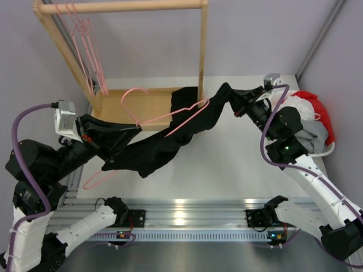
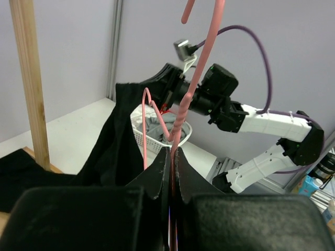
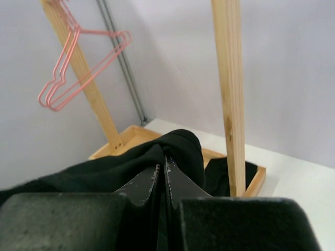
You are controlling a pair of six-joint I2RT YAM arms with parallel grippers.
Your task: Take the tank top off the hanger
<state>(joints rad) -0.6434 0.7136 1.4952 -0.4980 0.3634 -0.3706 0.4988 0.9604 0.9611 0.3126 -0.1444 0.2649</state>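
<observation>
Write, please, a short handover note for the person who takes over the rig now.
Left end effector: shut on the pink hanger.
Right end effector: shut on one end of the black tank top.
The tank top is stretched between both arms above the table.
Done: hanger is off the rack, both grasps made.
Left: the tank top is still on the hanger; pull it free.

The tank top (image 1: 159, 150) is soft, matt black cloth. The hanger (image 2: 180, 123) looks like smooth pink coated wire. The rack (image 1: 202, 51) is pale bare wood. Bottom of frame: a shiny ribbed metal rail (image 1: 187, 211); the table (image 1: 227, 164) is matt white.
</observation>
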